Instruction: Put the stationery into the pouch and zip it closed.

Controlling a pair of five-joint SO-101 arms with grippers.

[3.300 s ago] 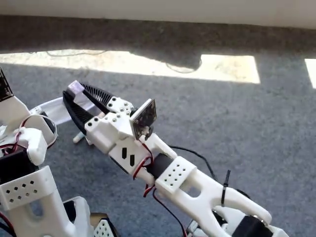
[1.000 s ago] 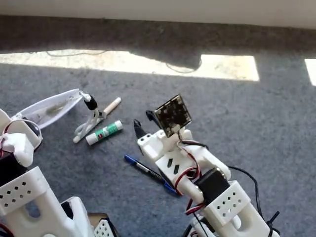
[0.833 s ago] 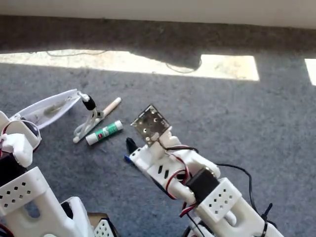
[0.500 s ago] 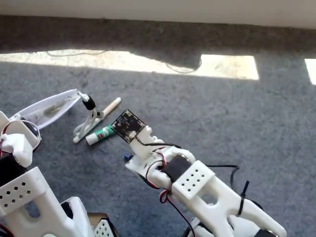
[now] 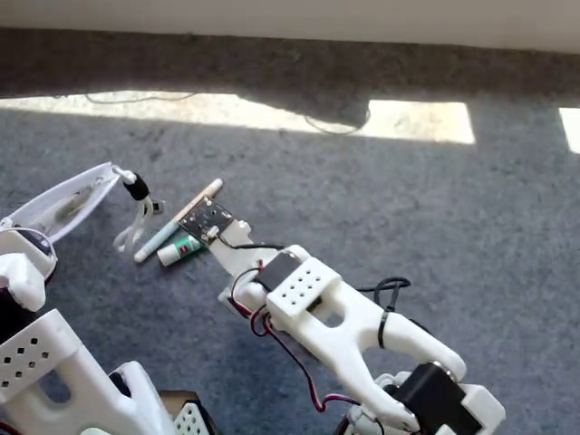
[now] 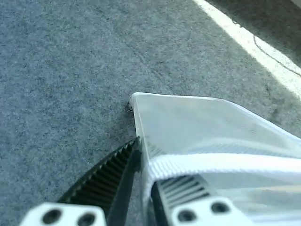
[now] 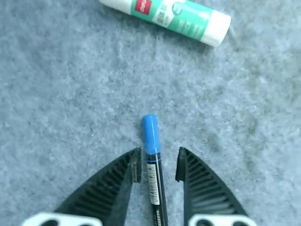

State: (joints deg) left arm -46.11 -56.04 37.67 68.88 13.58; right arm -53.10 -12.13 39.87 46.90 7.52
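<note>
Two hands: left hand grips the pouch; right hand gapes astride the blue pen, so I'd lower squarely, then pinch.

**Pen flanked, glue stick lying ahead**

The right hand had its black fingers parted either side of the blue-capped pen, with bare grey carpet outside each finger. Ahead, apart from the cap, the white-and-green glue stick lay crosswise. The translucent white pouch, pinched in the left hand, hung near that stick. Open carpet stretched beyond.
</note>
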